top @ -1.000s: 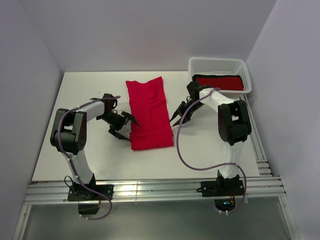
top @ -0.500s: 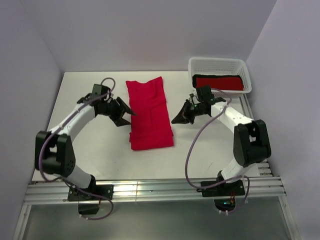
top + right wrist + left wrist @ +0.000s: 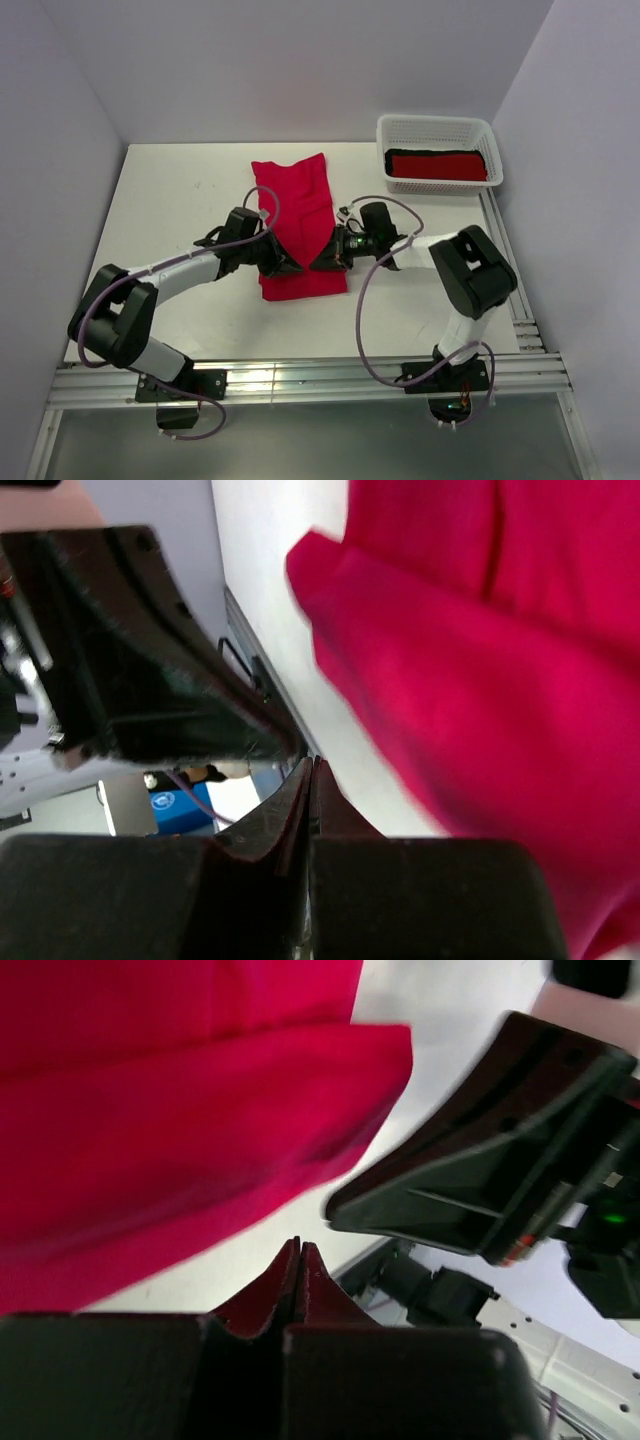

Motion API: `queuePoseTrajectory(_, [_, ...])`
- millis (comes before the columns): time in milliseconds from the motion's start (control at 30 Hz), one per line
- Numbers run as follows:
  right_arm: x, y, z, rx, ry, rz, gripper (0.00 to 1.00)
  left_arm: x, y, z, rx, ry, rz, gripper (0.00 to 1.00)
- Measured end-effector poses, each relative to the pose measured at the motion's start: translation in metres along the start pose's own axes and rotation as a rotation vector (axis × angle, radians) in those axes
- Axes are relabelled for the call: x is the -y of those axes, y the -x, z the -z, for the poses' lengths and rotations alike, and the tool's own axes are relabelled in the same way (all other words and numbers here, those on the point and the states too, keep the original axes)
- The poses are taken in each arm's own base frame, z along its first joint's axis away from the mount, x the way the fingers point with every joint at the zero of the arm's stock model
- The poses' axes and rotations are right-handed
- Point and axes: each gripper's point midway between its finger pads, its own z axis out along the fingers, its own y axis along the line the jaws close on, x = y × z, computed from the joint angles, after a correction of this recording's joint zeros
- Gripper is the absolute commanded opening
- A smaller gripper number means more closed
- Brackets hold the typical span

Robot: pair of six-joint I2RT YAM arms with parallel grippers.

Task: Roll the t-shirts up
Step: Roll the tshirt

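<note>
While both arms reach inward over the white bench [image 3: 170, 200], you have the left gripper [image 3: 287, 264] and the right gripper [image 3: 322, 262] facing each other at the near end of the bright red, thin-fabric t-shirt [image 3: 297, 215]. It lies mid-bench, folded into a long, softly creased strip running away from the arm bases. Your wrist views show each gripper pressed together into a dark tapered point, with no cloth seen between the tips and the folded red edge just ahead. A second red t-shirt [image 3: 437, 165], rolled into a bar, lies in the white plastic lattice basket [image 3: 435, 124] at the far right corner.
</note>
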Motion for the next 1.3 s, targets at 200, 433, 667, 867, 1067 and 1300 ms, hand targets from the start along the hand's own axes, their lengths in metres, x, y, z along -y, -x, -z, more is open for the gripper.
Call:
queuePoseTrajectory(200, [0.028, 0.011, -0.026, 0.005, 0.039, -0.051, 0.00, -0.015, 0.011, -0.017, 0.060, -0.048, -0.031, 0.00])
queuePoseTrajectory(433, [0.067, 0.015, -0.036, 0.011, 0.022, -0.130, 0.00, -0.072, 0.022, -0.036, 0.049, -0.060, 0.059, 0.00])
queuePoseTrajectory(667, [0.057, 0.027, -0.031, 0.035, 0.049, -0.137, 0.00, -0.065, 0.043, -0.031, 0.088, -0.087, 0.029, 0.00])
queuePoseTrajectory(867, [0.004, 0.035, -0.010, 0.070, 0.131, -0.023, 0.00, -0.027, 0.053, 0.006, 0.179, -0.138, -0.057, 0.01])
queuePoseTrajectory(1067, [-0.007, 0.015, -0.008, 0.034, 0.137, 0.048, 0.00, -0.010, 0.035, 0.015, 0.188, -0.188, -0.120, 0.01])
queuePoseTrajectory(1300, [0.065, -0.026, -0.025, -0.075, -0.033, -0.109, 0.00, -0.083, -0.013, -0.024, 0.022, -0.008, -0.021, 0.00])
